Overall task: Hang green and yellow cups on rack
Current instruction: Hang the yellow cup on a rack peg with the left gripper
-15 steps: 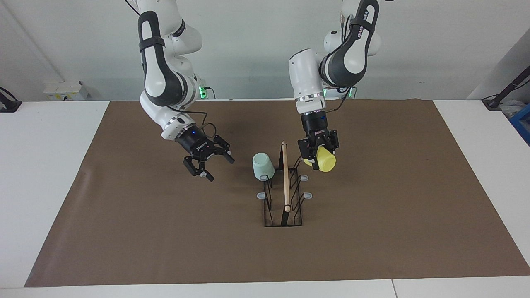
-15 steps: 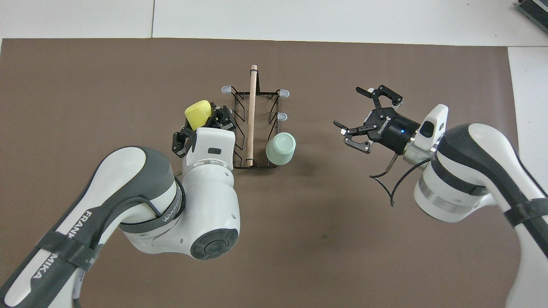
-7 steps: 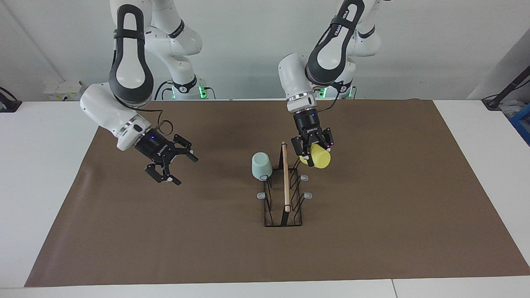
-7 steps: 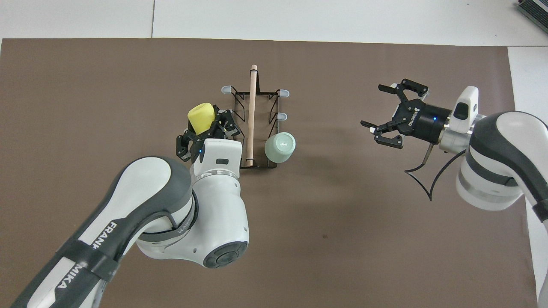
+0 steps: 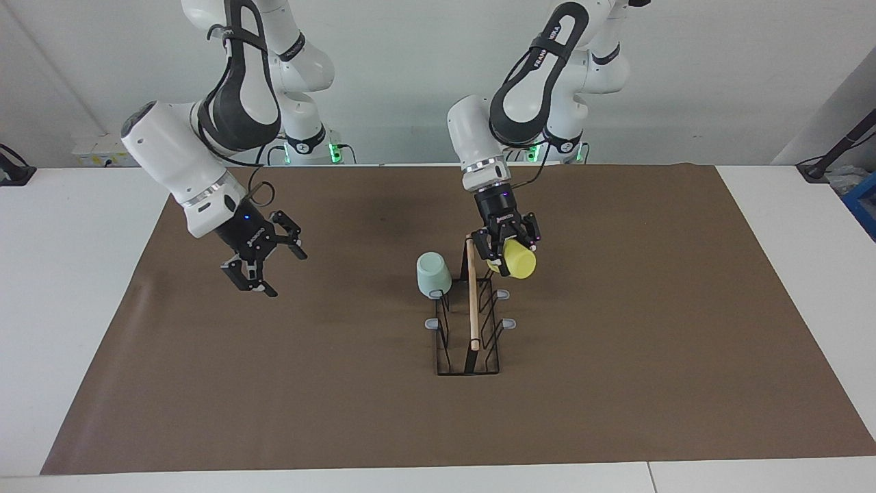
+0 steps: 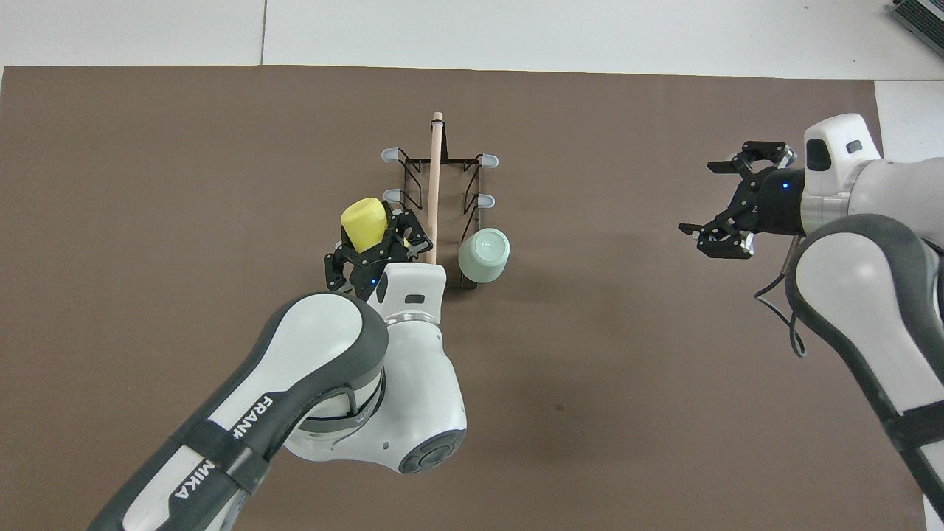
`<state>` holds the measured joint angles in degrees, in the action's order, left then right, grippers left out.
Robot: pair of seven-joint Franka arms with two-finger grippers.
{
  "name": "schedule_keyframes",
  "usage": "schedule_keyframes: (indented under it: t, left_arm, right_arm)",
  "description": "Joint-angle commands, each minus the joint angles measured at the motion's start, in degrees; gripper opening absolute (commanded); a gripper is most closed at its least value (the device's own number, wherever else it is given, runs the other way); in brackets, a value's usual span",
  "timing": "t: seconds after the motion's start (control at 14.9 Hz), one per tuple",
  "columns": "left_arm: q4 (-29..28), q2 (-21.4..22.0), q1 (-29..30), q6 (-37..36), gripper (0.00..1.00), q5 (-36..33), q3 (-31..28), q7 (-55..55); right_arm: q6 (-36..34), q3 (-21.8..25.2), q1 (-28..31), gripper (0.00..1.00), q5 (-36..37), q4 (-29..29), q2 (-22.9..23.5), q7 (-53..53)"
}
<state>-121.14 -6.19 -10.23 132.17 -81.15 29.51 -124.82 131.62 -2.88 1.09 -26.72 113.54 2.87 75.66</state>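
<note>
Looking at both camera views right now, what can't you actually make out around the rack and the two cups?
- Whether the yellow cup already sits on a prong: the left gripper and cup cover that prong in the facing view, and the arm covers it in the overhead view.
- How the green cup sits on its prong: the cup hides it in both views.
- The rack end nearest the robots: overhead view, hidden by the left arm.
- The right gripper is open, over bare mat.

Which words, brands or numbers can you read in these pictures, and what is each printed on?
"FRANKA": left arm's link, partly legible.
"FRAN", then "MIKA": same arm's black band.
White print on the right claw's wrist and the left claw's body: too small to read.
Mark on the green cup's base: unreadable.
</note>
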Motion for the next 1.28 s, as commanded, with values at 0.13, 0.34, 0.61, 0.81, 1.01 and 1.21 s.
schedule_keyframes:
  t: [0.13, 0.34, 0.61, 0.81, 1.01, 1.21]
  left_arm:
    - [-1.2, 0.5, -0.4, -2.4, 0.98, -1.4, 1.5, -1.7]
    - [-0.9, 0.5, -0.2, -2.6, 1.0, -1.3, 1.6, -1.6]
    - [1.2, 1.4, 1.8, -1.6, 1.0, -0.5, 1.6, 1.4]
    - [3.5, 1.4, 3.2, 0.2, 1.0, 3.0, 0.6, 10.7]
    - [5.9, 1.4, 2.9, 4.1, 1.0, 12.5, -3.5, 26.6]
    - [7.2, 1.7, 3.0, 5.6, 1.0, 22.8, -6.6, 43.8]
  right_arm:
    - [-0.3, -0.4, -1.1, 1.0, 20.5, 0.4, -1.7, -22.8]
    - [-0.9, -0.4, -2.9, 1.0, 28.3, 0.4, -1.9, -40.3]
    - [-10.6, -0.4, -3.2, 1.0, 31.1, -5.9, -2.2, -57.2]
    - [-22.6, -0.8, -3.2, 1.0, 32.2, -13.7, -2.2, -70.0]
    - [-32.4, -0.8, -3.0, 1.0, 30.3, -19.7, -2.3, -75.7]
    - [-43.6, -0.3, -1.9, 1.0, 24.8, -26.7, -1.4, -80.7]
